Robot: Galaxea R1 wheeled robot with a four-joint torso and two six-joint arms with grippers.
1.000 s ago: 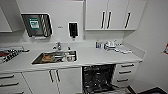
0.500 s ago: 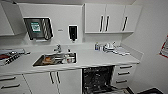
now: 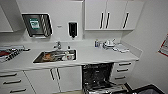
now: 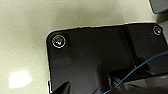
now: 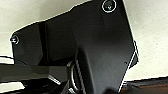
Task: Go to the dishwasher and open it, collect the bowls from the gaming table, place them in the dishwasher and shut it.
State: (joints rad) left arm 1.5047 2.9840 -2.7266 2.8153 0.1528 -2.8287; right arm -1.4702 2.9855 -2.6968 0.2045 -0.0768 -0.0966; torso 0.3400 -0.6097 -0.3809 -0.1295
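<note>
Head view first: we see a white kitchen counter [image 3: 100, 56] with the dishwasher [image 3: 97, 77] under it. Its door is down, and the inside is dark with wire racks. It sits between white cupboard doors [image 3: 63, 78] on one side and drawers [image 3: 122, 71] on the other.

Our arms are low. Both wrist views look down at a pale floor [image 4: 25, 37] past our own dark plates. We cannot tell if our left or right grippers are open or closed, or if they hold anything.

A steel sink [image 3: 55, 56] is set in the counter, with a tap [image 3: 58, 45] behind it. Something brown and orange lies in the sink, too blurry to name. A few small things [image 3: 107, 45] stand on the counter near the corner. A paper towel box [image 3: 37, 25] and a dark soap box [image 3: 72, 29] hang on the wall. White cupboards [image 3: 110, 15] with black handles hang above. A dark bin [image 3: 147, 90] shows at the lower corner, just beside the open door.
</note>
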